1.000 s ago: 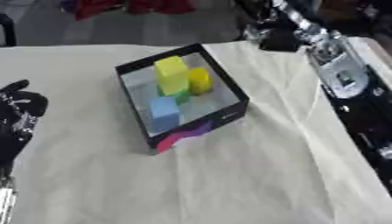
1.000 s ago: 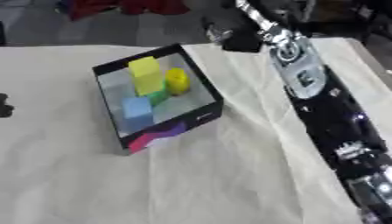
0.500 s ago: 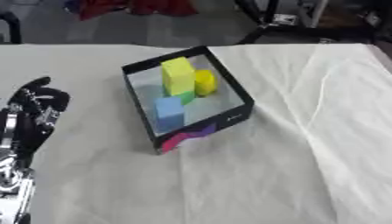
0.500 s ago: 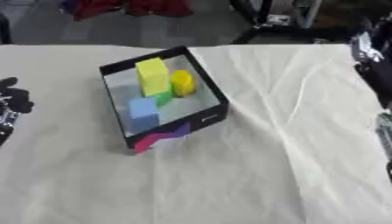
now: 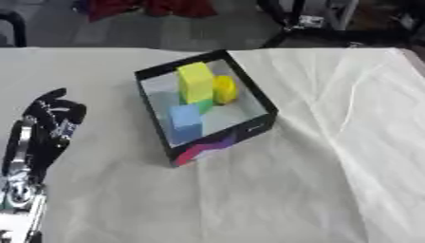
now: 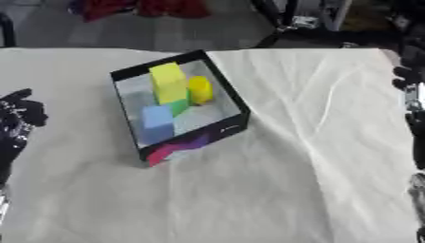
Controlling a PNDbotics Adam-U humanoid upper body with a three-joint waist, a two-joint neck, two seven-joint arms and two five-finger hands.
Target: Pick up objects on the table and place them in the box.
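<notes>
A black box (image 5: 222, 141) with a pink and purple patch on its front wall stands a little left of the middle of the cloth-covered table. Inside lie a tall yellow-green block (image 5: 195, 83), a yellow cylinder (image 5: 224, 89), a blue block (image 5: 186, 118) and a small green piece (image 5: 205, 105). My left hand (image 5: 54, 118) is at the left edge, well apart from the box, fingers relaxed and pointing forward, holding nothing. My right arm (image 6: 411, 99) shows only as a dark strip along the right edge of the right eye view, far from the box.
A wrinkled white cloth (image 5: 332, 142) covers the table, with creases running down its right half. Beyond the far edge lie a red cloth (image 5: 158, 7) on the floor and the dark legs of a stand (image 5: 307, 23).
My right arm has drawn back from beside the box to the right edge. My left hand has come further into view at the left. The box's contents are unchanged.
</notes>
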